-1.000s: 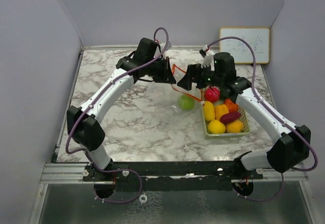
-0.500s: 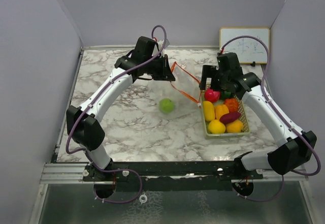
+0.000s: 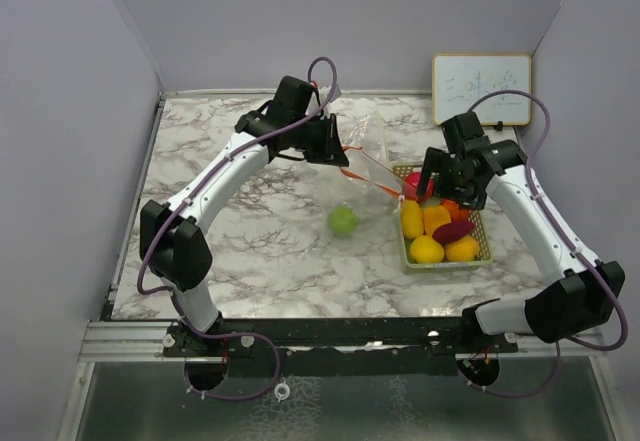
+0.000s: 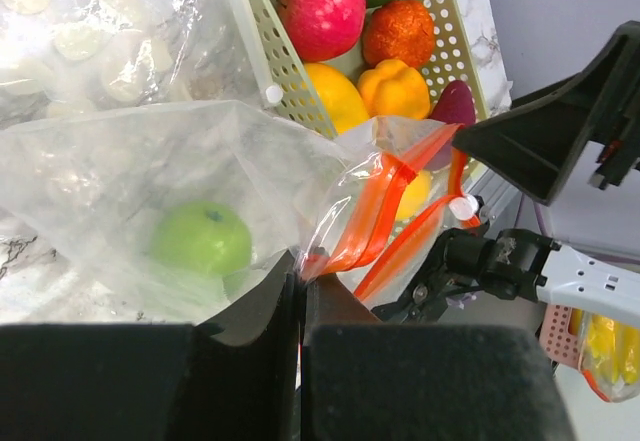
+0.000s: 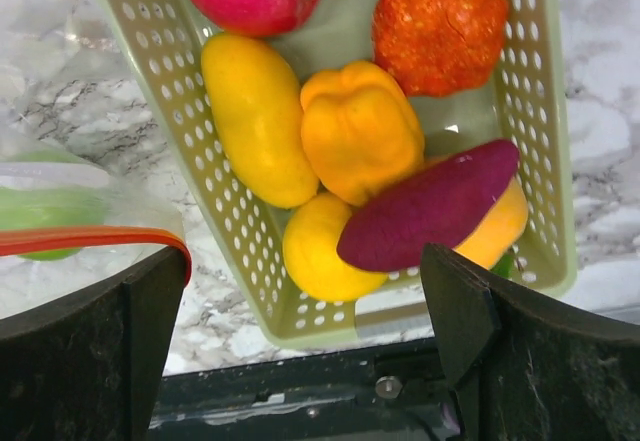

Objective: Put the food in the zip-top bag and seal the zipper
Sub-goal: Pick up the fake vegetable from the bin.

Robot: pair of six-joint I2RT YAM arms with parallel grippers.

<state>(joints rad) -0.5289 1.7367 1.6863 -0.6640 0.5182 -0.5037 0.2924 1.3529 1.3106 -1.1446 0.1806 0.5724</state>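
- the marble counter (image 3: 250, 251) has open room across its left half and along its near edge; walls (image 3: 90, 111) stand close at the left, far and right edges, so a wide swing there risks a knock.
- the zip-top bag (image 4: 120, 151) hangs mid-counter, toward the far edge, pinched at its mouth by the clenched left gripper (image 4: 300, 286); a one-sided grip may let the mouth sag shut (the film looks limp).
- the basket (image 5: 250, 251) sits by the right edge, holding most of the food (image 5: 255, 111).
- the right gripper (image 3: 440, 174) hovers over it, jaws wide apart, grasping nothing; a glossy piece could slip, or the basket could drag.
- one green fruit (image 4: 203, 238) lies inside the bag and could roll out.
- the orange zipper (image 4: 385, 196) is unsealed.
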